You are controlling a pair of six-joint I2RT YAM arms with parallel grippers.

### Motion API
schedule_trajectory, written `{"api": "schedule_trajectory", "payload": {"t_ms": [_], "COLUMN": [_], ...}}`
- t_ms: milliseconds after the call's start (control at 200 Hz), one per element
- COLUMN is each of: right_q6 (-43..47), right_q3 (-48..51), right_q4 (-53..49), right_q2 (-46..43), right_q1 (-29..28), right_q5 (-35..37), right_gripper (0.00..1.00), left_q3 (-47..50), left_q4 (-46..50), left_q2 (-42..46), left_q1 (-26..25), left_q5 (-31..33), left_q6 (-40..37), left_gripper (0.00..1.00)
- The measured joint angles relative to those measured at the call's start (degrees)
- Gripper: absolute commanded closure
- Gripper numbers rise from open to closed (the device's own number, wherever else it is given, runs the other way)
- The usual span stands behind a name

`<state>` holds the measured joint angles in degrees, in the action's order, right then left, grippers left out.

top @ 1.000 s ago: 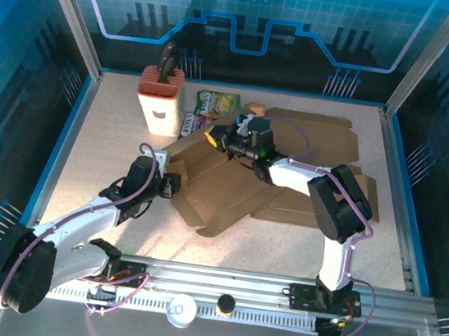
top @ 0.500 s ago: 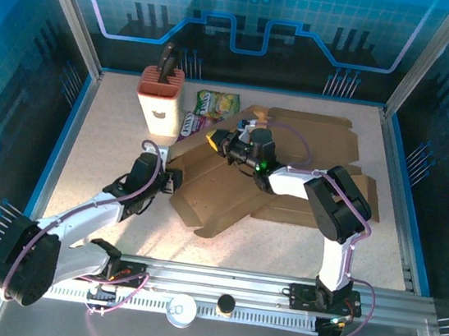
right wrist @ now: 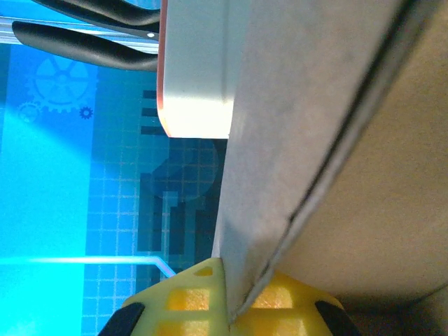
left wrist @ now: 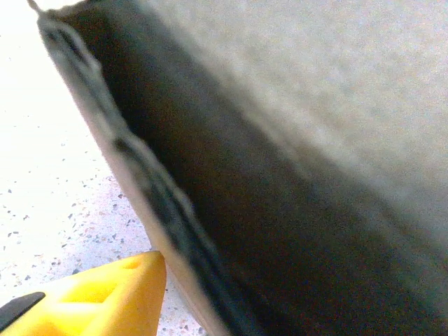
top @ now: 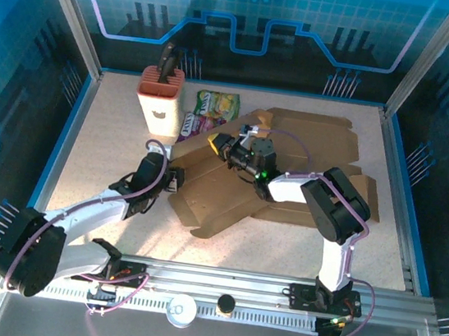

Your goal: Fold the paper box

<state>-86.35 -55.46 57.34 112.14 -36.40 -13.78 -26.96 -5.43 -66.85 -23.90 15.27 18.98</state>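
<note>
paper box point(top: 214, 193) shifted nearer in right jaws.

Blue walls point(top: 254, 6), speckled beige table point(top: 103, 144)

paper box point(top: 230, 187): plain brown card, cut edges darker grey-brown. surface point(top: 104, 140): pale beige with fine dark speckle, blue rim. knife block point(top: 160, 103), far left: white body, terracotta top, black handles. packet point(top: 217, 103) right of it: green and yellow. right end effector point(right wrist: 234, 308): yellow fingers, black pads. left end effector point(top: 174, 183): same yellow. arms point(top: 94, 213): white, black joints, purple cables. back wall point(top: 254, 6): blue grid, gear motif.
</note>
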Motion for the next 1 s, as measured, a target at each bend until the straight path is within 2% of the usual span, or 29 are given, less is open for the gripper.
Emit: {"api": "schedule_trajectory", "payload": {"t_ms": [415,570,655,735,915,995], "right_q6": [-0.2,-0.2,-0.2,-0.2,-0.2,-0.2], "right_q3": [0.4,0.4,0.4,0.3,0.3,0.3], "right_q4": [0.8,0.8,0.8,0.8,0.8,0.8], "right_q2": [0.0,0.0,0.0,0.0,0.0,0.0], "right_q1": [-0.1,-0.1,0.0,0.0,0.1,0.1], "right_q5": [1.3,2.3,3.1,3.5,3.4,3.1], "right_gripper": [1.0,1.0,1.0,1.0,1.0,1.0], "left_q3": [-2.3,-3.8,-4.7,-5.3,-5.6,-5.7], "left_q4": [-0.7,-0.9,-0.9,-0.9,-1.6,-2.2], "left_q2": [-4.8,-7.3,-8.7,-9.8,-11.3,-12.3], "left_q1": [-3.2,-3.9,-4.4,-5.0,-5.7,-5.8], "left_q5": [8.4,11.6,13.7,15.6,17.1,17.2], "left_q6": [3.4,5.1,5.8,6.6,7.8,8.2], "left_gripper": [0.63,0.79,0.83,0.82,0.69,0.67]}}
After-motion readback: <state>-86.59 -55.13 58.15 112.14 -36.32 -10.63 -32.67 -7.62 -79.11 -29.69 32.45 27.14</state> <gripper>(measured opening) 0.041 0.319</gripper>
